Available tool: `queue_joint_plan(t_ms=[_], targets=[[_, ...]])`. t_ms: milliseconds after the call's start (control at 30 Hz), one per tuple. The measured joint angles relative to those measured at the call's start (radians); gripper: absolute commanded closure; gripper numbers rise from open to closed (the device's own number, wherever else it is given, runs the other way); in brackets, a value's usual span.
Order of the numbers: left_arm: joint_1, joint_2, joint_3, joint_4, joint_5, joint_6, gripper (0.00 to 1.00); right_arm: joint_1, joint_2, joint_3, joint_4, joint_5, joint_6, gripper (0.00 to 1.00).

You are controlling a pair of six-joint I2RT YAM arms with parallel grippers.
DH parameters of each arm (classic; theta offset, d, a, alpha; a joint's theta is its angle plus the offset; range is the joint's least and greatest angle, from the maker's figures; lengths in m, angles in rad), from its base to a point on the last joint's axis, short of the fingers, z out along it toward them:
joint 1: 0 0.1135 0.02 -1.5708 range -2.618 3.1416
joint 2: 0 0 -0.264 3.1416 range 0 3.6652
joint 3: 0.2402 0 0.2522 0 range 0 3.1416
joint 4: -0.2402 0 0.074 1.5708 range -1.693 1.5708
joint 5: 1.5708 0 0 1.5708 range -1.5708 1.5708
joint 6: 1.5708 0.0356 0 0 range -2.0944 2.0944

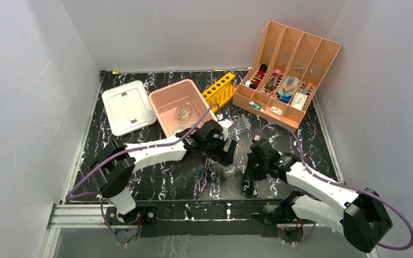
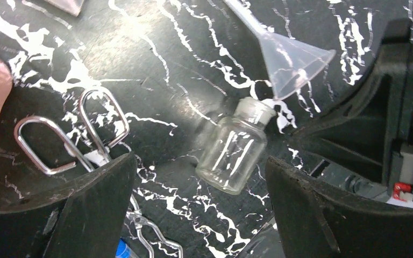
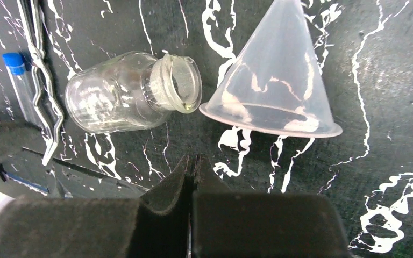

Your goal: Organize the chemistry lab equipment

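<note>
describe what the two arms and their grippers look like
Both arms match: the left arm and right arm have white links between chunky black joints, with a purple cable looping along each. The left gripper and right gripper are black, with two thick, blunt, matte fingers.

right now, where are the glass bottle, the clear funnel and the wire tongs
glass bottle (image 3: 113, 94), right wrist view, on its body
clear funnel (image 3: 279, 80), right wrist view, on the cone wall
wire tongs (image 2: 98, 156), left wrist view, where the loops meet
</note>
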Motion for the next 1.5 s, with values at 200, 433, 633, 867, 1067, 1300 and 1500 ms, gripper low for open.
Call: queue_joint_plan(t_ms=[200,433,633,867,1067,1300,1500], targets=[[0.003,0.000,0.010,0.027,0.125,0.138,0.13,-0.086,-0.037,0.023,-0.027,-0.003,-0.034,0.88],[0.002,0.043,0.089,-0.011,0.311,0.322,0.02,-0.150,-0.112,0.060,-0.083,0.003,-0.055,0.85],[0.002,0.102,0.097,-0.064,0.393,0.415,0.02,-0.173,-0.135,0.148,-0.122,0.043,-0.084,0.78],[0.002,0.132,0.132,-0.123,0.387,0.479,0.02,-0.183,-0.140,0.207,-0.152,0.090,-0.135,0.75],[-0.006,0.185,0.149,-0.135,0.407,0.481,0.02,-0.191,-0.126,0.228,-0.160,0.119,-0.169,0.75],[-0.074,0.219,0.150,-0.142,0.407,0.473,0.02,-0.201,-0.126,0.230,-0.179,0.134,-0.195,0.75],[-0.111,0.224,0.150,-0.140,0.390,0.461,0.02,-0.205,-0.129,0.230,-0.182,0.134,-0.209,0.75]])
